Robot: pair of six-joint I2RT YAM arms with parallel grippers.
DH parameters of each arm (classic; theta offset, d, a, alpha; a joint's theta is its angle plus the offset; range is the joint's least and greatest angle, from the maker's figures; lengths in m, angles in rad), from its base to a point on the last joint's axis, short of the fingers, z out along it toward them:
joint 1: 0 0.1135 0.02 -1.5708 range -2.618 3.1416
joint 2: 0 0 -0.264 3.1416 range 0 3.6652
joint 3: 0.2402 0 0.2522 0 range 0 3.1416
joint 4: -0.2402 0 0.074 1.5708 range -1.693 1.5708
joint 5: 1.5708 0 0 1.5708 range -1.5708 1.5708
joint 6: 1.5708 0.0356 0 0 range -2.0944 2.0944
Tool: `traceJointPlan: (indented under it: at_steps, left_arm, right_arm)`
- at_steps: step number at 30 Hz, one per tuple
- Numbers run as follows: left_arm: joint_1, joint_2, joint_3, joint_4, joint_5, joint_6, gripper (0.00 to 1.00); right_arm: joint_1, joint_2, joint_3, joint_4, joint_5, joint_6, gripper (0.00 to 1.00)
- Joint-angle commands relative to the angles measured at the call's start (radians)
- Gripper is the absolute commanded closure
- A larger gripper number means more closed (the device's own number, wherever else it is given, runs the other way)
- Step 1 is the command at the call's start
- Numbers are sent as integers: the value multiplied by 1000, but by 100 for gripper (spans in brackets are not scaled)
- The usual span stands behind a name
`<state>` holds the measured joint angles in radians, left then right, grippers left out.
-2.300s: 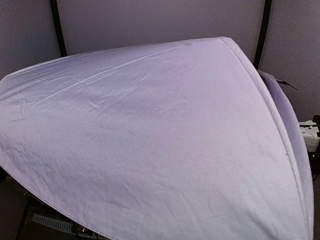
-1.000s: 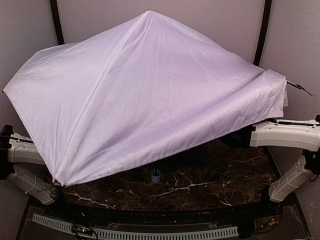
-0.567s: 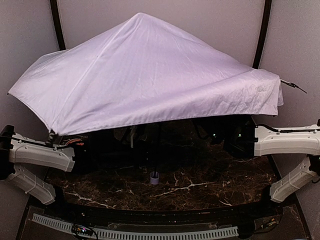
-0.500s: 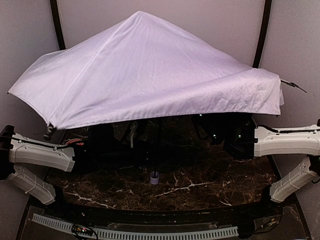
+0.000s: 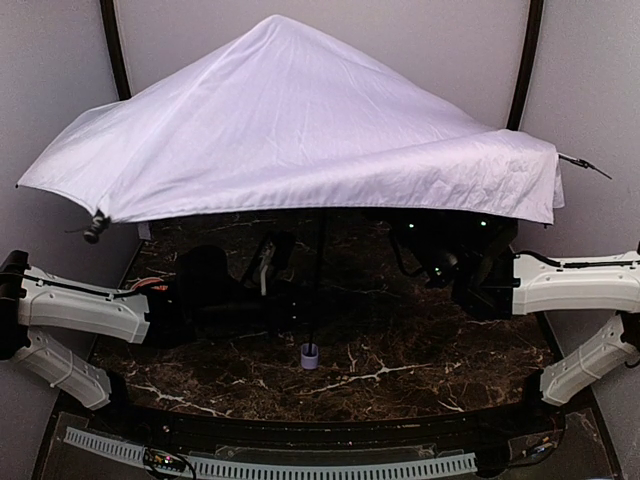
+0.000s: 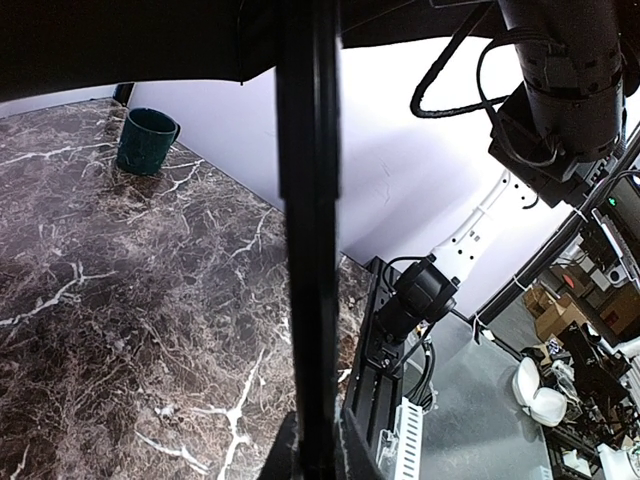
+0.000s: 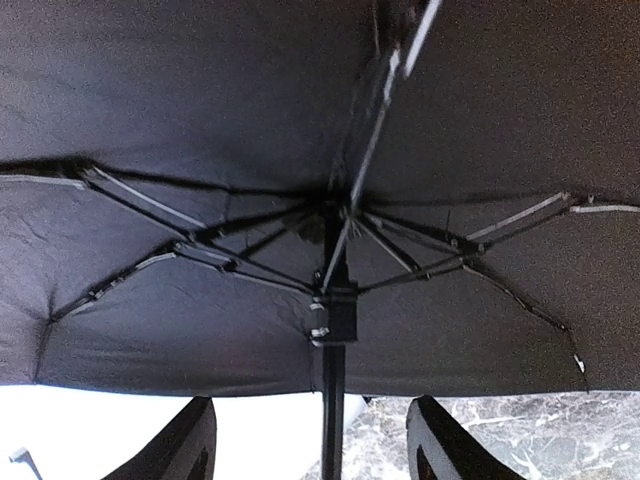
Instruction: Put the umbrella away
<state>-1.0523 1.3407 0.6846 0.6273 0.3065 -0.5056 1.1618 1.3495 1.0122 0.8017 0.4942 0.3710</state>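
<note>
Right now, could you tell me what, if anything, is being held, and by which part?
The left gripper holds the umbrella by its thin black shaft; the right gripper is open and holds nothing.

Dark green mug (image 6: 147, 141) on brown marble table (image 6: 110, 300)

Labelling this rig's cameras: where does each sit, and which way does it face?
Top external: above and behind the bases, facing down at the open umbrella over the table; left arm, right arm at the sides.
Left wrist: behind the left gripper, shut on the shaft, facing across the table to a green mug.
Right wrist: faces up at the black lining; open right gripper below.
All share the shaft.
</note>
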Motion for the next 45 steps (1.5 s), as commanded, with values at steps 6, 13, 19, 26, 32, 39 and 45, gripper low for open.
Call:
traceJointPlan:
  at_steps: [6,13,19,26,32,39,45]
  left_arm:
    - [-2,-60,48,92,15,43,100]
    - [-2,-76,64,71,67,64,100]
    - [-2,-89,87,25,84,96,100]
    - [-2,-89,104,8,141,100,100]
    - [-1,-102,123,-15,182,108,100]
    - [-2,-133,129,-76,185,121,100]
    - [-3,-140,121,-101,174,120,100]
  right_arm:
    - [-5,-17,-6,100,22,-5,35]
    - [-5,6,22,246,43,23,35]
    - [-6,78,85,338,-5,84,28]
    - [-6,141,105,394,28,175,16]
    - [-9,145,118,371,-7,216,17]
    - [-35,139,90,393,-74,265,38]
    - [-60,147,111,377,-109,244,45]
